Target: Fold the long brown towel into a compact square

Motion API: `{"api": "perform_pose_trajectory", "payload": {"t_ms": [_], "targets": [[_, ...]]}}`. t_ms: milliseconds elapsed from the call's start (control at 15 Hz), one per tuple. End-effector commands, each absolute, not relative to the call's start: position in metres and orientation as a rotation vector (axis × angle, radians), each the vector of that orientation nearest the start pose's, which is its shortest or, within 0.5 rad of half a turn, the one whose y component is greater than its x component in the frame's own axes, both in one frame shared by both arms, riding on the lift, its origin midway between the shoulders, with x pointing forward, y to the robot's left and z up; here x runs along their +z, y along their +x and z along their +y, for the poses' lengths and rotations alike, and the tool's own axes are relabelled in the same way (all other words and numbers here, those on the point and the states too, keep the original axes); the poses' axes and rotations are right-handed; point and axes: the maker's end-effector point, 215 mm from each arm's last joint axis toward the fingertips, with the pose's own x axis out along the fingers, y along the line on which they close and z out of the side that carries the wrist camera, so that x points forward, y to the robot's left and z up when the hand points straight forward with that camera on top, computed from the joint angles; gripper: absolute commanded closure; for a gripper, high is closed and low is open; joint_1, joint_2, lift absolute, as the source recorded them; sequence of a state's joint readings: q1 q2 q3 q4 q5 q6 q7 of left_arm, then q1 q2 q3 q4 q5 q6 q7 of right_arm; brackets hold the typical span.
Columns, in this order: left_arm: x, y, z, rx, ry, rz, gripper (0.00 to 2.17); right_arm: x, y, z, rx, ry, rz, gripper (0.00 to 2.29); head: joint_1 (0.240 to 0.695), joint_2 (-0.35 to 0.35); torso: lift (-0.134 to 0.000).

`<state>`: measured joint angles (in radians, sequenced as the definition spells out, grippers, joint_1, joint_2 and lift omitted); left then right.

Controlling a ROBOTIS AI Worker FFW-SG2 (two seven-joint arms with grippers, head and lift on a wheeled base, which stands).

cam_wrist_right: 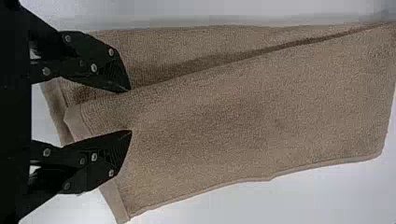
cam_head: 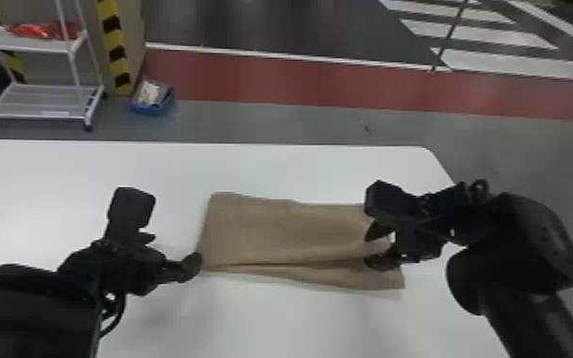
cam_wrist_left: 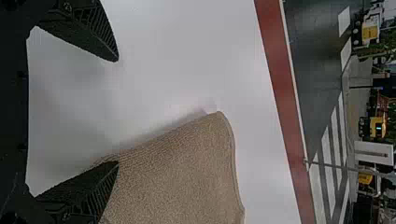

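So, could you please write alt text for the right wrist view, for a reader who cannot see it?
A brown towel, folded over itself with its layers slightly askew, lies on a white tabletop. The right gripper, its black jaws partly open, is at one hemmed end.

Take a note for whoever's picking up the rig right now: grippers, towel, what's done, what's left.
Left gripper: open, at the towel's near left corner.
Right gripper: partly open, closing, over the towel's right end.
Towel: on the table, between the arms.
Done: folded over lengthwise, unevenly; the lower layer sticks out on the near side, more toward the right.
Left: probably straighten that, then fold the length into a square.
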<state>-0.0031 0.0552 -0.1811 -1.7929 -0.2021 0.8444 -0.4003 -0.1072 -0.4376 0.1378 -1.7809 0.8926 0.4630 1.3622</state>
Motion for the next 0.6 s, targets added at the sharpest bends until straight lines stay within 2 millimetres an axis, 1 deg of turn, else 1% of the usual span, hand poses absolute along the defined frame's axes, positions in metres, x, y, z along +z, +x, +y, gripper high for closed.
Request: {"api": "perform_pose_trajectory", "payload": {"t_ms": [0,67,133,333,467,533], "targets": [[-0.467,0.518,0.118,-0.44,0.163,0.648,0.1,-0.427,0.489,-0.288,0.888,-0.989,0.877,1.22,0.695,-0.186,-0.124],[-0.468,0.518,0.119,-0.438,0.162,0.651,0.1,-0.427,0.489,-0.29,0.883,-0.982,0.88,1.42,0.695,-0.185,-0.124],[-0.468,0.518,0.118,-0.44,0.163,0.651,0.1,-0.424,0.488,-0.289,0.88,-0.967,0.872,1.53,0.695,-0.184,-0.124],[-0.467,0.518,0.118,-0.439,0.162,0.648,0.1,-0.41,0.489,-0.287,0.879,-0.947,0.83,1.54,0.695,-0.186,-0.124],[-0.465,0.518,0.122,-0.431,0.155,0.642,0.1,-0.401,0.489,-0.288,0.872,-0.941,0.808,1.54,0.695,-0.186,-0.124],[-0.454,0.52,0.121,-0.428,0.148,0.62,0.09,-0.397,0.489,-0.288,0.869,-0.928,0.799,1.54,0.695,-0.184,-0.124]]}}
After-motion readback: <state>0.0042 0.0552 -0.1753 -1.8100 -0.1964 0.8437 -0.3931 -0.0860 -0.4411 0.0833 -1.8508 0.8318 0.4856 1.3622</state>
